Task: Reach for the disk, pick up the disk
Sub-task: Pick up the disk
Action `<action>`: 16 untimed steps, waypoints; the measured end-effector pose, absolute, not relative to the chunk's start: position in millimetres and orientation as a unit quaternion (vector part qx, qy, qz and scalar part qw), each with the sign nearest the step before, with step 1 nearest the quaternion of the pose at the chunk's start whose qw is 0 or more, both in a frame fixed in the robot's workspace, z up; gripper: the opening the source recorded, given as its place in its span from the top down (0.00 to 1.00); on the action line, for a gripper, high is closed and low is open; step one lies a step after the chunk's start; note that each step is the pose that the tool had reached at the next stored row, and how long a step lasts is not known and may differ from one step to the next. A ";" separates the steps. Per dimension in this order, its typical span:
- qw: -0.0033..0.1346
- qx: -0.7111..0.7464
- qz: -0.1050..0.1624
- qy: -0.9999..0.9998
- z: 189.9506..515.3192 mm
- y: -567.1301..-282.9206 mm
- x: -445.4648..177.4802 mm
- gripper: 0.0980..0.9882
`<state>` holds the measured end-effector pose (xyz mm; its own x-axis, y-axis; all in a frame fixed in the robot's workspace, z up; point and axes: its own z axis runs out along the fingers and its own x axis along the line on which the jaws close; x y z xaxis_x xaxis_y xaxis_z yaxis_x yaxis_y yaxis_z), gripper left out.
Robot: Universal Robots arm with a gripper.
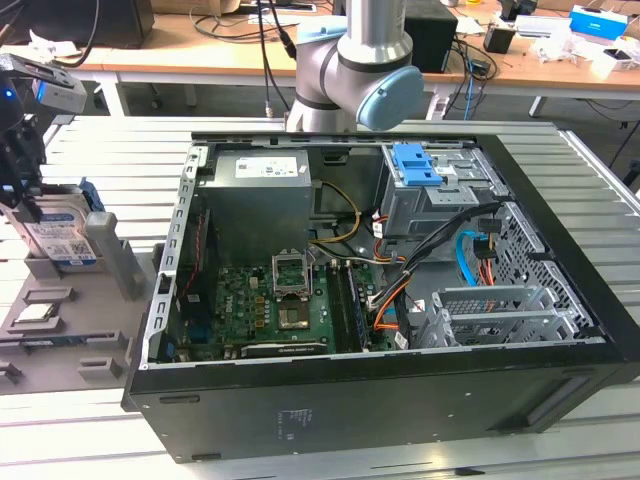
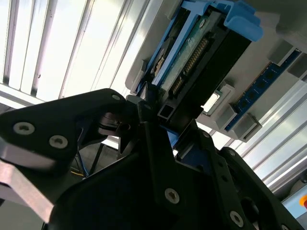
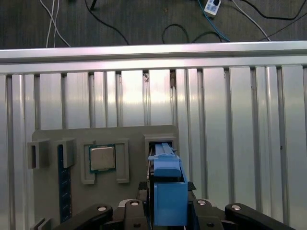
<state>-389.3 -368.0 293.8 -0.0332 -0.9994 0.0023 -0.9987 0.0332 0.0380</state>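
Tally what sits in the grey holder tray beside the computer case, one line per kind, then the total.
disk: 1
square silver chip: 1
blue circuit strip: 1
Total: 3 in the grey holder tray

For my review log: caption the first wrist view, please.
Gripper at the blue-bracketed disk standing slotted in the grey fixture, square chip alongside.
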 end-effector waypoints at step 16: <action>0.014 0.695 -0.013 -0.719 316.7 -368.0 -389.2 0.70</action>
